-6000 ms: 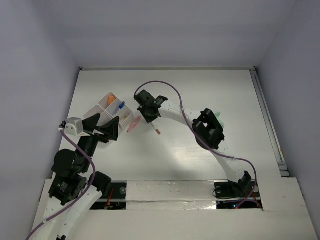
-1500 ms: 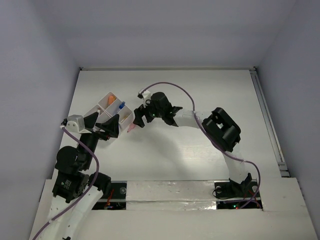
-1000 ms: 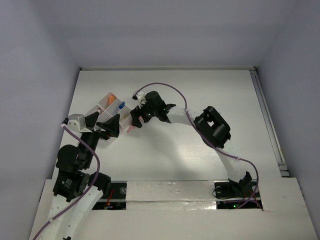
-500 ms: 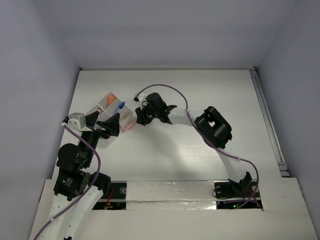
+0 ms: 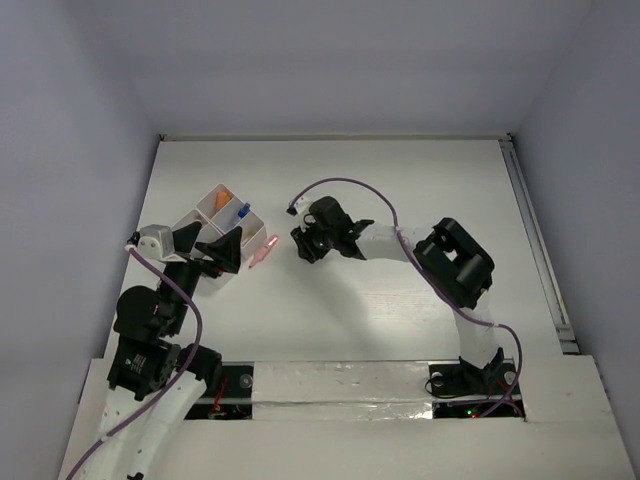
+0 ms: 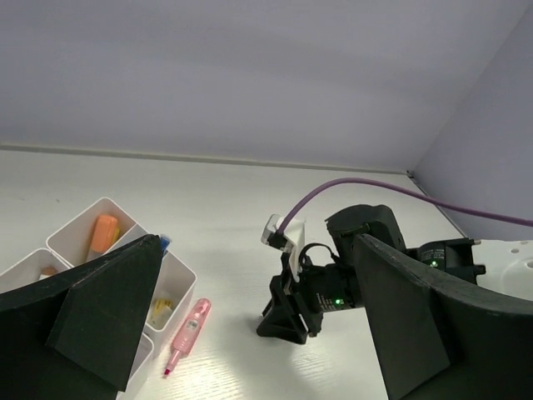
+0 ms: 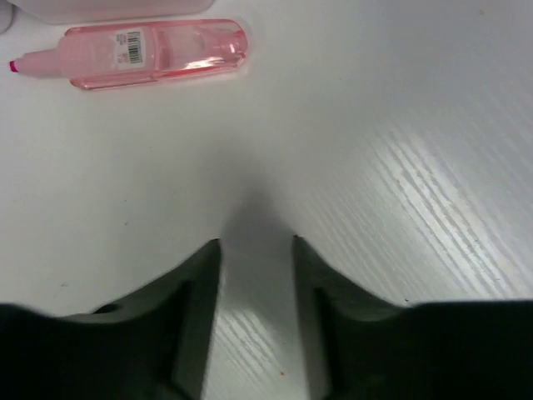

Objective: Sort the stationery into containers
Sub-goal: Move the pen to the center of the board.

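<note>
A pink marker (image 5: pixel 263 252) (image 6: pixel 187 331) (image 7: pixel 154 52) lies flat on the table, just right of the white compartment tray (image 5: pixel 232 203) (image 6: pixel 179 279). The tray holds an orange piece (image 5: pixel 222 196) (image 6: pixel 104 233), a blue-capped pen (image 5: pixel 243 211) and a small yellow item (image 6: pixel 160 312). My right gripper (image 5: pixel 307 247) (image 6: pixel 287 321) (image 7: pixel 256 242) points down at the table a little right of the marker. Its jaws stand narrowly apart with only bare table between them. My left gripper (image 5: pixel 212 248) (image 6: pixel 258 242) hangs wide open over the tray's near edge, holding nothing.
The tray's edge (image 7: pixel 108 8) shows at the top of the right wrist view. The right arm's purple cable (image 5: pixel 345 185) loops above the gripper. A metal rail (image 5: pixel 535 240) runs along the table's right side.
The right gripper has pulled back to the right, away from the tray and marker, and its jaws have narrowed without taking anything. The marker stays on the table. The left arm has barely moved.
</note>
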`<state>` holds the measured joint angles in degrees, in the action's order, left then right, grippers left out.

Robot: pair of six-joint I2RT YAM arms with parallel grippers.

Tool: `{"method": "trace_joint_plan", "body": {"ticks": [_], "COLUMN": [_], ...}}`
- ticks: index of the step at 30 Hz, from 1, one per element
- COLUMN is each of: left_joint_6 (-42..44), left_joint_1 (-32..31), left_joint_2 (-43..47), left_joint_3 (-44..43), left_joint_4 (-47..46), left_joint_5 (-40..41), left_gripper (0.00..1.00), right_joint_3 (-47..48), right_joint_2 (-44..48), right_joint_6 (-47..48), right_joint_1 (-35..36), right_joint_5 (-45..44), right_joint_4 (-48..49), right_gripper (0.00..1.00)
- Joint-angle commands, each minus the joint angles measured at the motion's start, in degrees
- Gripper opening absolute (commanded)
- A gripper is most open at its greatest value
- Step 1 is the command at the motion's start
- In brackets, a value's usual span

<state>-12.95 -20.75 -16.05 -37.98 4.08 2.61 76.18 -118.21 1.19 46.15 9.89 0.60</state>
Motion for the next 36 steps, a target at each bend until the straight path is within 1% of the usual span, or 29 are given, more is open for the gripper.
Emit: {"method": "trace_joint_plan", "body": {"ticks": [1, 3, 4, 5, 7, 8, 11, 13, 19, 23, 29, 30, 35, 36], "left_joint_6": [-0.6, -0.6, -0.6, -0.5, -0.5, -0.5, -0.4, -0.5, -0.5, -0.5, -0.5, -0.4, -0.4, -0.5], "left_joint_1": [0.4, 0.4, 0.4, 0.4, 0.4, 0.4, 0.4, 0.4, 0.4, 0.4, 0.4, 0.4, 0.4, 0.4], "left_joint_2": [-1.2, -1.2, -1.1, -1.0, -0.9, -1.0, -1.0, -1.1, -1.2, -1.1, -0.9, -0.9, -0.8, -0.8], "left_joint_3": [0.0, 0.2, 0.1, 0.1, 0.1, 0.1, 0.2, 0.1, 0.1, 0.0, 0.1, 0.1, 0.1, 0.1], "left_joint_4": [-3.5, -3.4, -3.2, -3.2, -3.2, -3.2, -3.4, -3.3, -3.2, -3.2, -3.1, -3.1, -3.1, -3.2], "left_joint_5": [-1.5, -1.4, -1.2, -1.1, -1.0, -1.0, -1.2, -1.3, -1.4, -1.4, -1.3, -1.3, -1.2, -1.2], "left_gripper": [0.97, 0.97, 0.97, 0.97, 0.97, 0.97, 0.97, 0.97, 0.97, 0.97, 0.97, 0.97, 0.97, 0.97], "right_joint_3": [3.2, 6.9, 8.3, 9.6, 12.0, 12.8, 17.3, 19.8, 23.0, 24.4, 25.7, 25.5, 21.9, 21.0], "right_joint_2": [0.0, -1.9, -3.8, -4.6, -6.0, -7.4, -10.8, -12.1, -15.5, -16.7, -18.4, -18.5, -18.3, -17.8], "right_joint_6": [0.6, -0.6, -1.4, -3.2, -4.8, -5.0, -5.0, -5.1, -7.3, -8.1, -5.3, -4.9, -5.1, -5.2], "right_joint_1": [0.2, 0.2, 0.2, 0.2, 0.2, 0.2, 0.7, 1.4, 3.0, 3.6, 6.6, 6.6, 7.2, 7.2], "right_joint_5": [2.8, 4.8, 5.1, 5.8, 7.3, 8.1, 8.0, 8.1, 7.9, 7.4, -0.7, -3.2, -9.6, -13.6], "right_joint_4": [-0.4, -0.2, 0.0, 0.1, 1.8, 2.0, 0.4, -0.2, 0.3, 0.3, -2.4, -2.6, -1.7, -1.1], "right_gripper": [0.53, 0.61, 0.7, 0.72, 0.83, 0.86, 0.9, 0.94, 0.99, 1.0, 1.0, 1.0, 0.96, 0.95]}}
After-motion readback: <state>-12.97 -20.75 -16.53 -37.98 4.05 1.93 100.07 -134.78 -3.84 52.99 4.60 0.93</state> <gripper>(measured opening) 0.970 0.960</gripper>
